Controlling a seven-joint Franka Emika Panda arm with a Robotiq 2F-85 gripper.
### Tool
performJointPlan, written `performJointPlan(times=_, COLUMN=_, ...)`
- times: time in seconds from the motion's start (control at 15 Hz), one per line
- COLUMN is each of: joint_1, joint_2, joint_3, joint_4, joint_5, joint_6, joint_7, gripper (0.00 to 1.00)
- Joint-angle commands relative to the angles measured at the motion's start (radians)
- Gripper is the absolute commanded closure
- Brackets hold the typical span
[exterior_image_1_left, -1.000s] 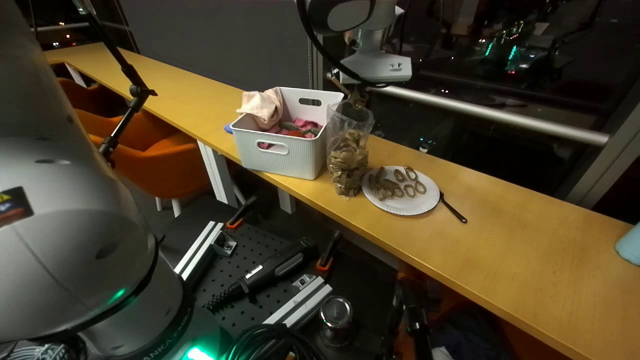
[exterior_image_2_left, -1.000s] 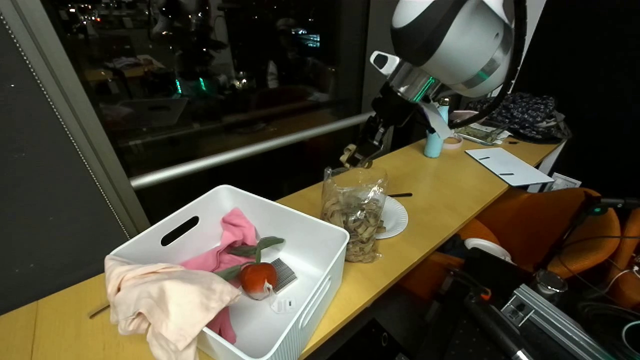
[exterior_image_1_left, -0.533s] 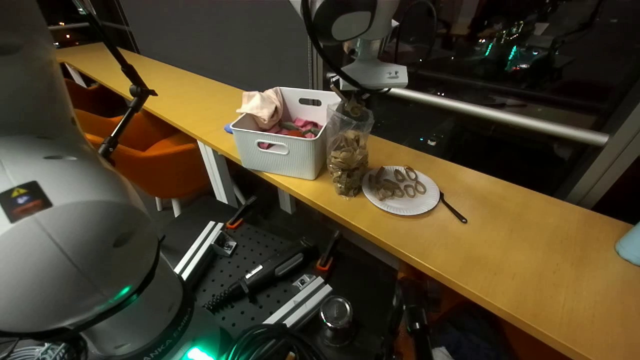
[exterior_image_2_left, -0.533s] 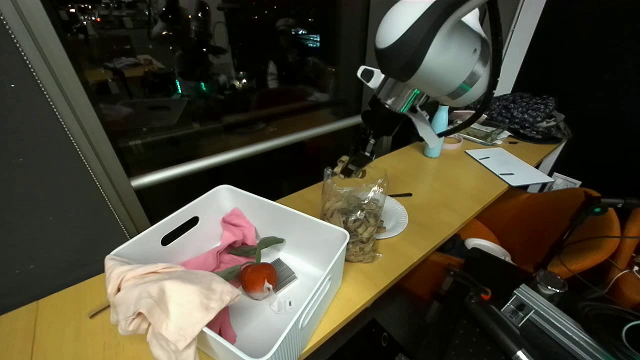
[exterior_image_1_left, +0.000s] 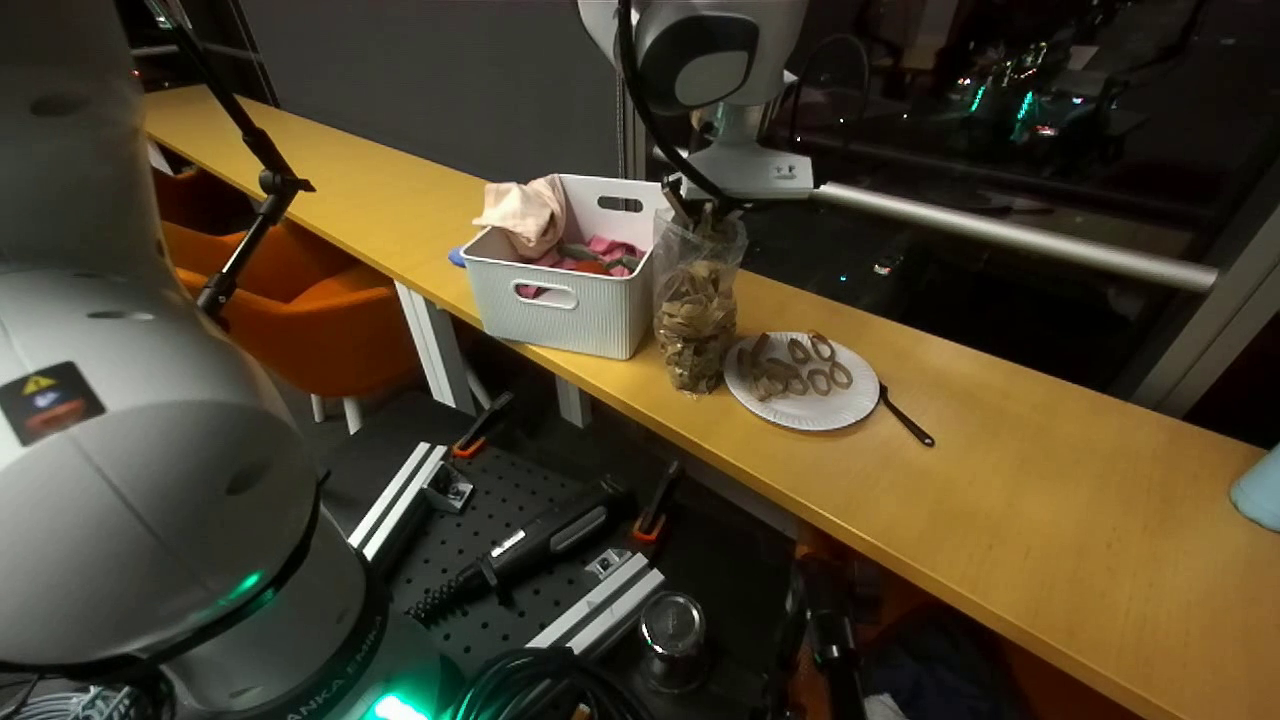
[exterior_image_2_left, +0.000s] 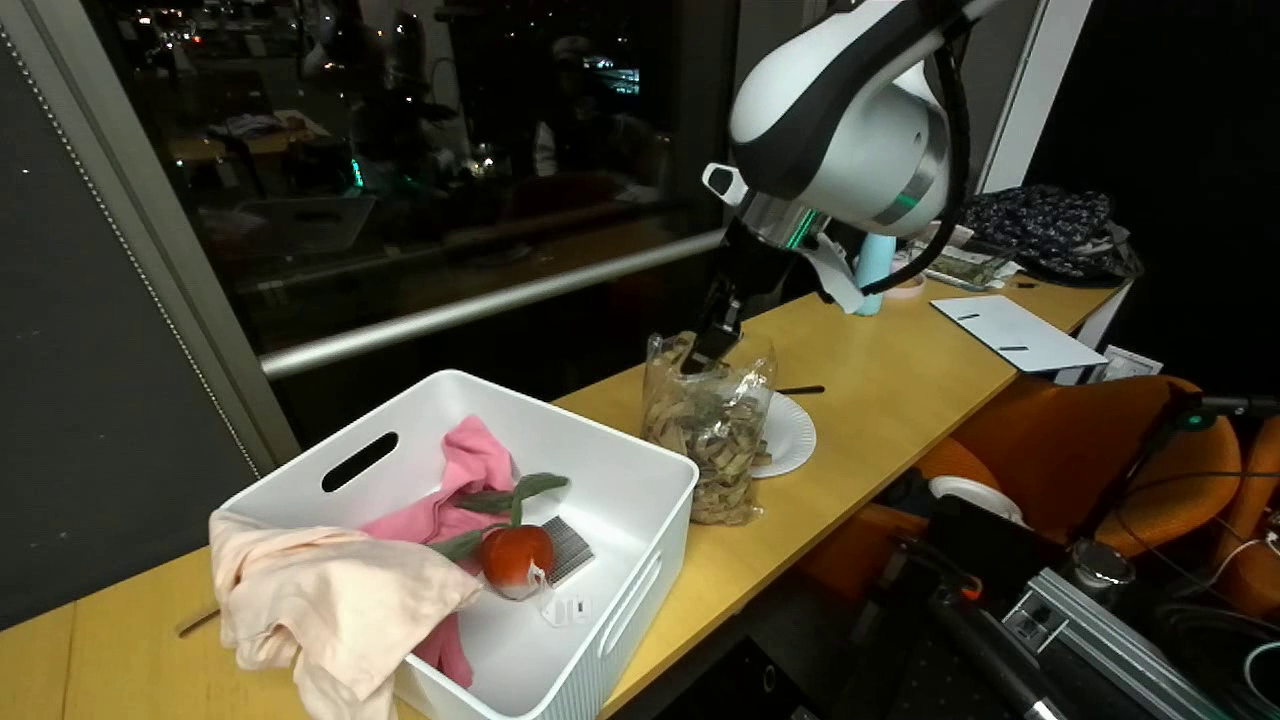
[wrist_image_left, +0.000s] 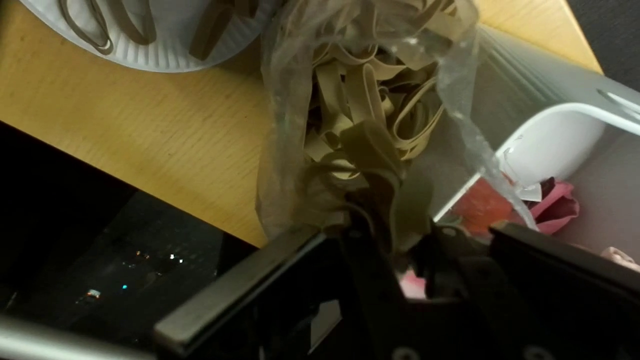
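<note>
Bands (exterior_image_2_left: 722, 465) in bag (exterior_image_2_left: 754, 372), pink cloth (exterior_image_2_left: 476, 462) in bin (exterior_image_2_left: 608, 452)

Clear plastic bag (wrist_image_left: 283, 135), upright, open-topped; tan looped bands (wrist_image_left: 367, 95) heaped inside.

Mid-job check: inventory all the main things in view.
Table: one, yellow, along window
Plastic bag: one, clear, on table
Plate: one, white, beside bag
Bands: many, tan, in bag and on plate
Basket: one, white, beside bag
Cloths: at least two, pink and peach, at basket
Fruit-like item: one, red, in basket
Utensil: one, black, beside plate
Bottle: one, blue, on table
Chairs: several, orange, by table
Arm: one, white, above table
Gripper: one, black, at bag's mouth
</note>
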Motion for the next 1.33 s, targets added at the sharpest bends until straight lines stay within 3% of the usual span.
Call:
performJointPlan(times=0.0, joint_1=0.010, joint_2=-0.001, joint_3=-0.010, joint_4=0.014, joint_5=-0.048, joint_6=-0.032, joint_7=0.044, gripper=0.46)
performJointPlan(times=0.4, joint_1=-0.002, joint_2=-0.053, joint_3=-0.006, joint_4=-0.030, joint_5=-0.031, joint_6=-0.020, joint_7=0.043, gripper=0.03)
performJointPlan(times=0.47, joint_1=-0.005, joint_2=-0.069, joint_3=-0.006, joint_4=-0.044, joint_5=-0.018, joint_6=-0.012, joint_7=0.031, gripper=0.00)
performJointPlan(times=0.67, joint_1=-0.033, joint_2=-0.133, joint_3=-0.021, joint_4=-0.095, joint_5=0.079, joint_6=0.007, joint_7=-0.051, gripper=0.00)
performJointPlan(times=0.93, joint_1=-0.066, joint_2=-0.148, joint_3=-0.116, joint_4=-0.088, joint_5=0.248, joint_6=-0.018, joint_7=-0.163, gripper=0.00)
performJointPlan(times=1.07, joint_1=-0.116, joint_2=-0.098, joint_3=-0.138, joint_4=-0.040, joint_5=0.266, joint_6=-0.048, joint_7=-0.189, gripper=0.00)
performJointPlan(times=1.27, joint_1=-0.121, joint_2=0.017, joint_3=-0.197, joint_4=0.051, joint_5=0.216, joint_6=-0.091, joint_7=-0.189, gripper=0.00)
